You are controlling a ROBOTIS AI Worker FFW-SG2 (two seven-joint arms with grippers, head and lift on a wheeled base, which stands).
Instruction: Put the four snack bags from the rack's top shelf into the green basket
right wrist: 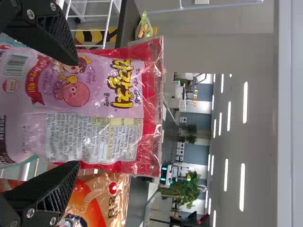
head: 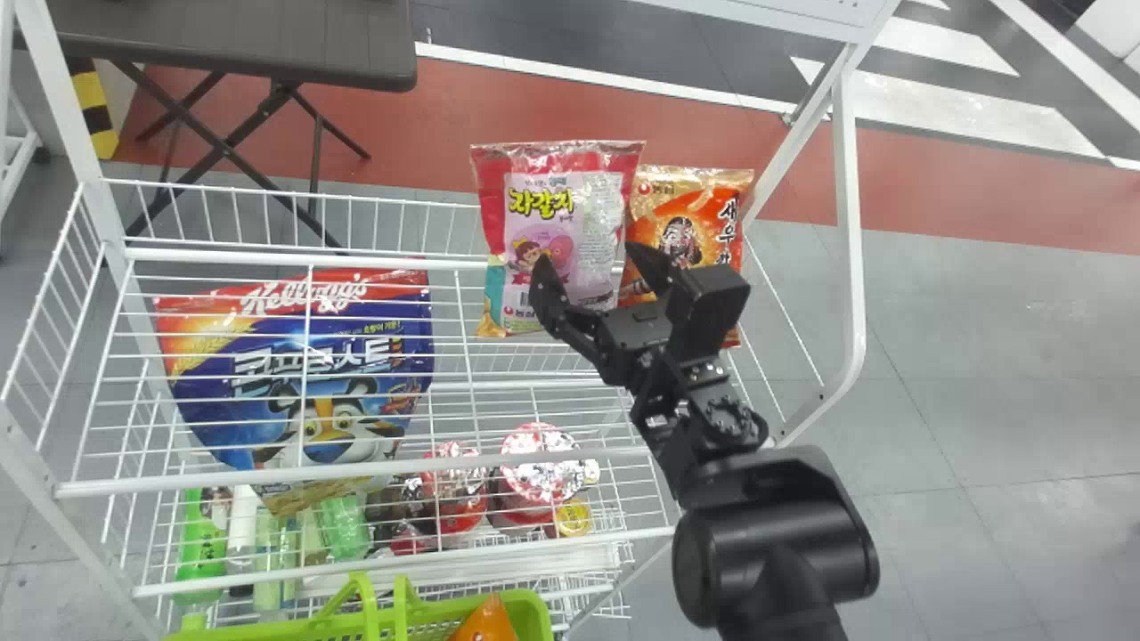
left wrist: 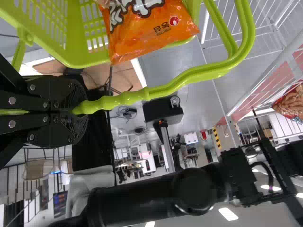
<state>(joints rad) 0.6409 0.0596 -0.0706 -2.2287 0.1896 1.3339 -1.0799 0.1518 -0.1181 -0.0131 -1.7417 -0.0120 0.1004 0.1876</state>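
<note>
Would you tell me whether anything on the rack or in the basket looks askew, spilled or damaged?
Nothing stands out: the pink bag and the orange one beside it stand upright, the left gripper holds the green basket, and no spill or tear shows.

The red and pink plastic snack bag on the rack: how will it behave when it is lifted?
The bag looks like puffed film, so probably light for its size. Its wrinkled top edge suggests floppiness, and the glossy surface may slip.
</note>
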